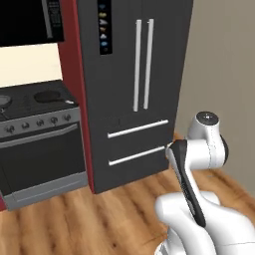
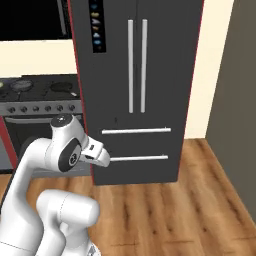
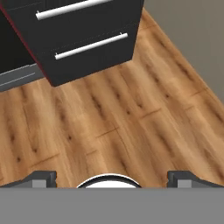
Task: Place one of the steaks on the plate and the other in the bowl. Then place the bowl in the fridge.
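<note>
Facing the fridge point(image 1: 134, 94), centre of both base views, doors and both lower drawers closed; we judge the base sits here ahead of opening the fridge.
- Gripper point(image 3: 112, 177): tips at bottom of hand view, set wide apart, nothing between them; pointed down at wood floor point(image 3: 131, 122), prob. because arm is folded for travel.
- Arm point(image 1: 196, 149): tucked, lower right of left base view.
- Stove point(image 1: 37, 119): left of fridge, dark pan point(image 1: 47, 97) on burner, upper left.
- Steaks, plate, bowl: we can't place them from these frames.
- Est. progress: nothing sorted yet, fridge unopened.
</note>
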Tool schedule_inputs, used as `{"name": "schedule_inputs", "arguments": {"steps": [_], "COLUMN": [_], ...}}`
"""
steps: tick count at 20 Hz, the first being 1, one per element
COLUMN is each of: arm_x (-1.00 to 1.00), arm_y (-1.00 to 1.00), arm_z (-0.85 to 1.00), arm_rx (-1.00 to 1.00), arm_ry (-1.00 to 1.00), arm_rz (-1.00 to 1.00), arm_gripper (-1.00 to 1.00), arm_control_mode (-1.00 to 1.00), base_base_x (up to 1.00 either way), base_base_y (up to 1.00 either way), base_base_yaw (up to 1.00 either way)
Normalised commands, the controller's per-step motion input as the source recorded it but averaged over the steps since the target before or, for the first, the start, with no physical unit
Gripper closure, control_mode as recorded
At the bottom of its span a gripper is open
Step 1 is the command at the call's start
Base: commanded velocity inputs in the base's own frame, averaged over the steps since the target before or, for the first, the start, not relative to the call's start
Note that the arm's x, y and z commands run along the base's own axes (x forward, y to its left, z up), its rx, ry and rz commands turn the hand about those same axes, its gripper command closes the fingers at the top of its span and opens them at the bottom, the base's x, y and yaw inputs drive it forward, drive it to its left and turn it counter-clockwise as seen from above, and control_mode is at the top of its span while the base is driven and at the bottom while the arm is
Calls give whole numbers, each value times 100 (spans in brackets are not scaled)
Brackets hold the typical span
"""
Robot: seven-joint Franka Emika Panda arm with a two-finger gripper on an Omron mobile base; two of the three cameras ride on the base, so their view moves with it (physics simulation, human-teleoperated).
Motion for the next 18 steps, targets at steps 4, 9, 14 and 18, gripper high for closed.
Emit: {"name": "schedule_inputs", "arguments": {"steps": [4, 9, 14, 18], "arm_x": [0, 0, 0, 0], "arm_y": [0, 0, 0, 0], "arm_z": [0, 0, 0, 0], "arm_rx": [0, 0, 0, 0], "arm_ry": [0, 0, 0, 0], "arm_rz": [0, 0, 0, 0], "arm_gripper": [-100, -100, -100, -100], "arm_control_mode": [100, 100, 100, 100], "base_base_x": [96, 49, 15, 26], "base_base_y": [-70, -44, -38, -61], "base_base_yaw": [39, 27, 6, 2]}}
